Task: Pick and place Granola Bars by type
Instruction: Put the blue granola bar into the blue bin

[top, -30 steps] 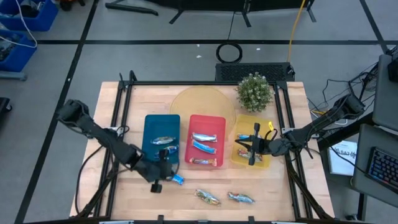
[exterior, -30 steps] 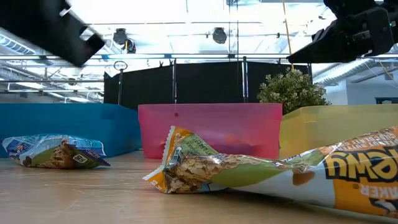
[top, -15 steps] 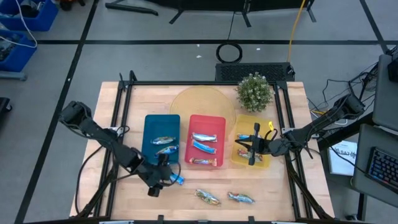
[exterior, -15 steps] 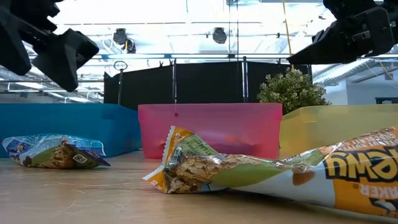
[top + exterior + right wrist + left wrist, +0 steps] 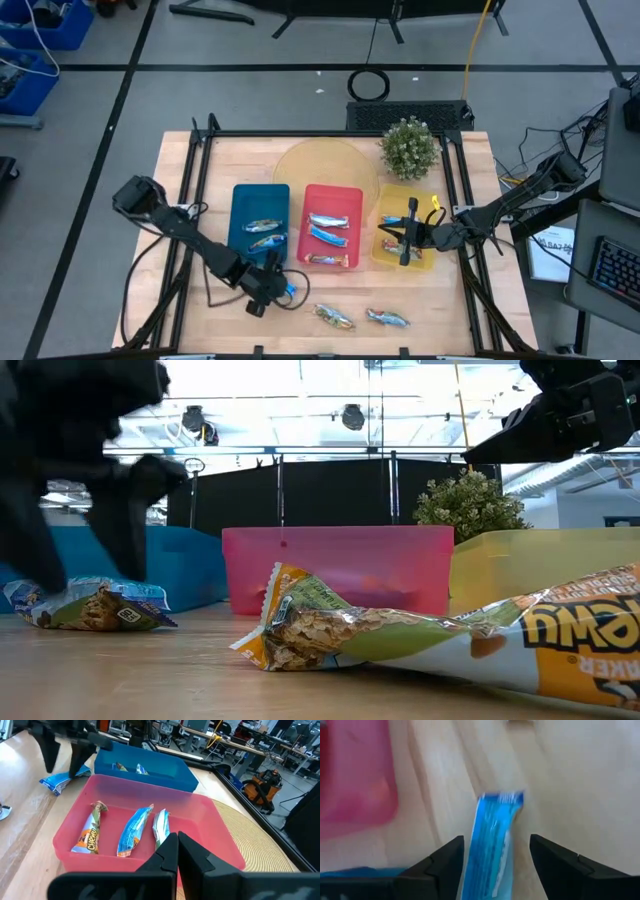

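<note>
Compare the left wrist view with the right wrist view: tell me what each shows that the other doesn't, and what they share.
Only the left wrist view shows the open left gripper straddling the blue bar lying on the wooden table.

Only the right wrist view shows three bars inside the red tray, the blue tray with bars in it, the woven mat, and the shut right gripper.

Both show the red tray, the blue bar and the left gripper.

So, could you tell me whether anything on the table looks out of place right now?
Three granola bars lie loose on the table in front of the trays: a blue bar between the open left gripper's fingers, and two more farther right. Nothing looks spilled or damaged.
</note>
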Robot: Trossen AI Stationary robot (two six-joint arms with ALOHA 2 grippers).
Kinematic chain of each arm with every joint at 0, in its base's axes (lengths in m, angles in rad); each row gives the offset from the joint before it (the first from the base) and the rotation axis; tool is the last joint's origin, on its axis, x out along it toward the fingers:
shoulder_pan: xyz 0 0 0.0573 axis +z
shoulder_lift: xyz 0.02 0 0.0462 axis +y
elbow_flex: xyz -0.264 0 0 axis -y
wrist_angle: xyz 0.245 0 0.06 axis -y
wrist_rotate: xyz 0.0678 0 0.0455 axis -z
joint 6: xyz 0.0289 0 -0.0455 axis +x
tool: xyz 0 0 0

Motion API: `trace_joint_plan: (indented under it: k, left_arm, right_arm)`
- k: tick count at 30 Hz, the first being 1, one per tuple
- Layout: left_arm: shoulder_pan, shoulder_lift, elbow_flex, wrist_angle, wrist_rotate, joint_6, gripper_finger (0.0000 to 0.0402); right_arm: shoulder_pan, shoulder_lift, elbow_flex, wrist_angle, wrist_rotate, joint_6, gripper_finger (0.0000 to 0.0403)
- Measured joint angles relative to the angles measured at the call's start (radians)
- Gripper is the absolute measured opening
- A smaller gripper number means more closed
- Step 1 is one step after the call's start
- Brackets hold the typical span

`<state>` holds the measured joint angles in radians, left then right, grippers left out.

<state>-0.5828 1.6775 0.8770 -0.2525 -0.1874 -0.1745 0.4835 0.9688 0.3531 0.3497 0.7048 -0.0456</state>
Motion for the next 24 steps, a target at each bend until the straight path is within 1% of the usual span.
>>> trace_joint_plan:
  k: [3,9,11,13,16,18,22,24]
  left_arm:
    - [0.009,0.042,0.025,-0.044,-0.027,0.007,0.0225]
    - [0.026,0.082,0.039,-0.026,-0.031,-0.017,0.0223]
    - [0.028,0.082,0.039,-0.017,-0.006,-0.037,0.0222]
    - [0.026,0.077,0.038,0.006,0.036,-0.044,0.0212]
    - [0.018,0.072,0.033,0.039,0.108,-0.09,0.0169]
    - [0.019,0.073,0.035,0.039,0.132,-0.11,0.0125]
    - [0.025,0.069,0.063,0.037,0.141,-0.141,0.0034]
    - [0.036,0.071,0.069,0.027,0.146,-0.143,0.0027]
  right_arm:
    - [0.0,0.0,0.0,0.001,0.0,0.0,0.0]
    - [0.0,0.0,0.0,-0.004,0.0,-0.003,0.0]
    - [0.0,0.0,0.0,-0.002,0.0,-0.004,0.0]
    - [0.0,0.0,0.0,-0.003,0.0,-0.004,0.0]
    - [0.0,0.0,0.0,-0.003,0.0,0.005,0.0]
    - [0.0,0.0,0.0,-0.003,0.0,0.007,0.0]
    - [0.0,0.0,0.0,-0.003,0.0,0.004,0.0]
    - [0.0,0.0,0.0,-0.002,0.0,-0.004,0.0]
